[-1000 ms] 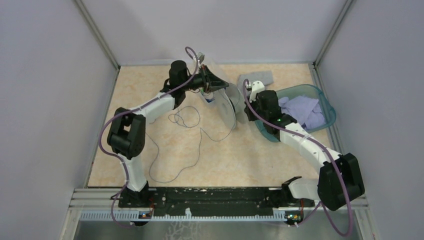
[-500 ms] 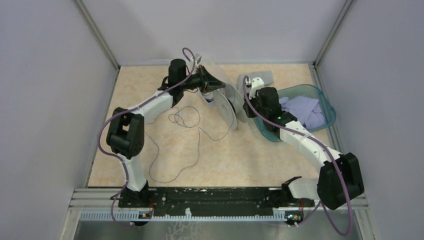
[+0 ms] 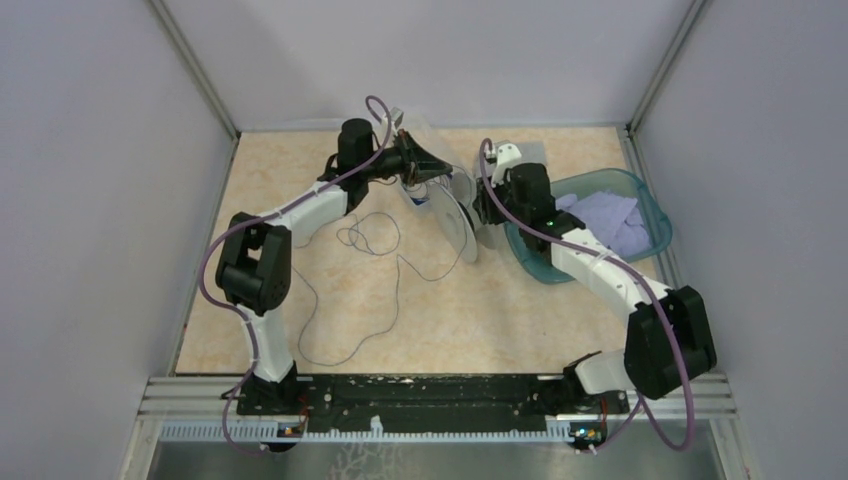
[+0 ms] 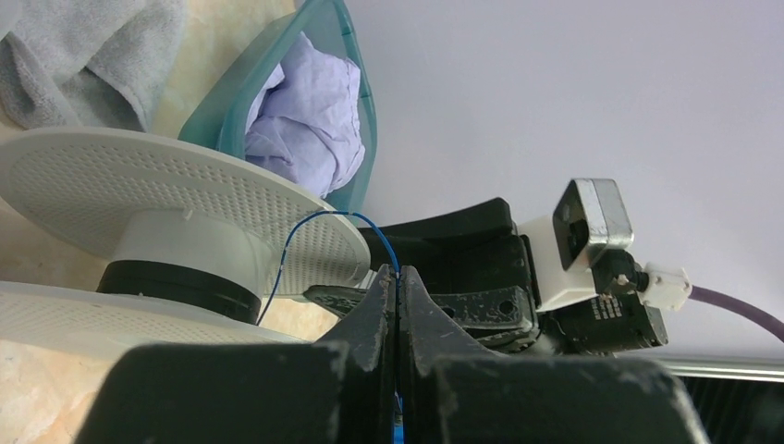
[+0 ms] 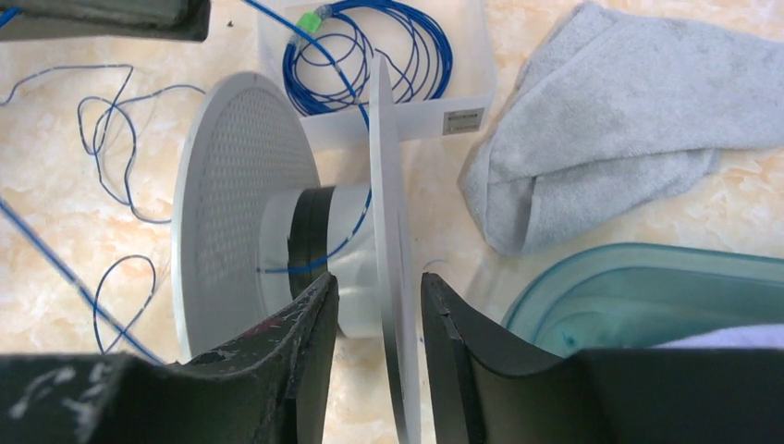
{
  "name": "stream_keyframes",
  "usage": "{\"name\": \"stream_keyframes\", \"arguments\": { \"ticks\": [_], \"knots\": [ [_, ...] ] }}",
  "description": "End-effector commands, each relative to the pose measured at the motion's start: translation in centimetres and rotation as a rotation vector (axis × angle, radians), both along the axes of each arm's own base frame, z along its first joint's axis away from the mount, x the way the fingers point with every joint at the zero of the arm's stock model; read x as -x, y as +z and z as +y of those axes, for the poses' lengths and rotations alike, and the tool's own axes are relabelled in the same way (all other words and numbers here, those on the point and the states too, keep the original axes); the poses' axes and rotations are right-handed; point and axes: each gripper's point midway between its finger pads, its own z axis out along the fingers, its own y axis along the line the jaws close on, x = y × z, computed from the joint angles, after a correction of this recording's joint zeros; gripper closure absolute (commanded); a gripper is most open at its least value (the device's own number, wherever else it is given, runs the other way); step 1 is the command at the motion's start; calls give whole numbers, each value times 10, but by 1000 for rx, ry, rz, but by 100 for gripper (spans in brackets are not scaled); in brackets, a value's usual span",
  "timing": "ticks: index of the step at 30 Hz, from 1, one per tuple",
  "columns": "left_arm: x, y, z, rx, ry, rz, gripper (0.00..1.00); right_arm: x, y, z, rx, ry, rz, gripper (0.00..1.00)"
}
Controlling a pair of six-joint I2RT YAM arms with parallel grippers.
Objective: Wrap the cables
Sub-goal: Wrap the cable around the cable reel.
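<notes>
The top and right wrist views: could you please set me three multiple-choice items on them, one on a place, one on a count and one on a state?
1. Where does the purple cloth lie? A in the teal tub; B on the table; C on the grey towel.
2. How many discs has the spool? A one; B two; C three.
3. How does the right gripper stand? A shut on the grey towel; B open astride one disc; C shut on the purple cloth.
A, the cloth fills the tub; B, two perforated discs flank one hub; B, its fingers stand apart with a disc rim between.
</notes>
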Motion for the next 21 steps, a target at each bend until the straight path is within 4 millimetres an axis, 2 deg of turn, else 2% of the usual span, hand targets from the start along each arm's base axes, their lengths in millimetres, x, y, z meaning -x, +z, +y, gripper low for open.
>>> {"name": "stream_keyframes", "arguments": {
  "ticks": [1, 9, 11, 17, 21],
  "knots": [
    [2, 11, -2, 32, -22, -35, 100, -23, 34, 20, -82, 4, -97, 61],
    [5, 14, -2, 39, -29, -35, 100, -32, 32, 26, -74, -15, -112, 60],
    [6, 11, -3, 38, -30, -28, 100, -32, 30, 24, -65, -25, -111, 63],
    [11, 0, -6, 27, -37, -6, 100, -32, 28, 20, -49, -40, -116, 83],
    [13, -4, -6, 20, -38, -5, 100, -33, 27, 18, -38, -46, -115, 89]
  ]
}}
